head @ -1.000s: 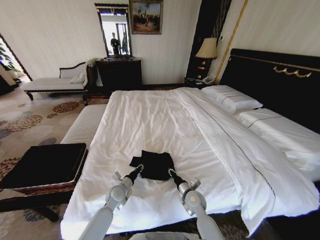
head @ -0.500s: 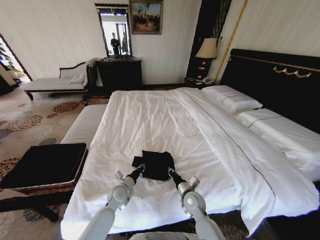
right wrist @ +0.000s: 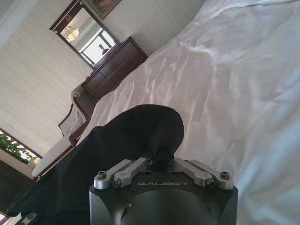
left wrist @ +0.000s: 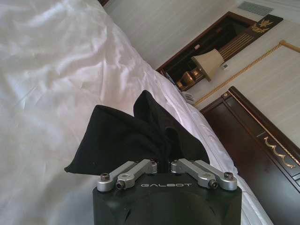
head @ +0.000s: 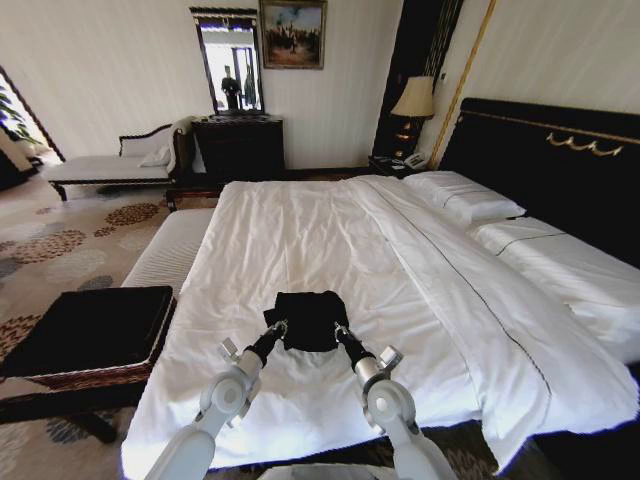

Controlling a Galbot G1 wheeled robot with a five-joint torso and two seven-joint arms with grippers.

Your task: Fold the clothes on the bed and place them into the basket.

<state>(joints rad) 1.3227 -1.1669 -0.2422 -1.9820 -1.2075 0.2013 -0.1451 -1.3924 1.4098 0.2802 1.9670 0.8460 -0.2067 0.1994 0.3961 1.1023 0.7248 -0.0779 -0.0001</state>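
The clothes, a black T-shirt (head: 308, 316), are held in a compact bundle above the near part of the bed's white duvet (head: 300, 230). My left gripper (head: 277, 328) is shut on the bundle's near left edge and my right gripper (head: 338, 330) on its near right edge. In the left wrist view the black fabric (left wrist: 126, 136) fans out from the shut left gripper (left wrist: 161, 163). In the right wrist view a rolled fold of the shirt (right wrist: 140, 129) is pinched in the right gripper (right wrist: 161, 158). The basket (head: 88, 335), woven with a black top, stands on a dark wooden bench to the left of the bed.
A white striped bench (head: 170, 250) runs along the bed's left side, just beyond the basket. Pillows (head: 465, 197) and the black headboard (head: 560, 160) are at the right. A dark dresser (head: 238, 145) with a mirror and a pale chaise (head: 110, 165) line the far wall.
Both grippers have risen higher above the bed. The shirt between them has been lifted with them.
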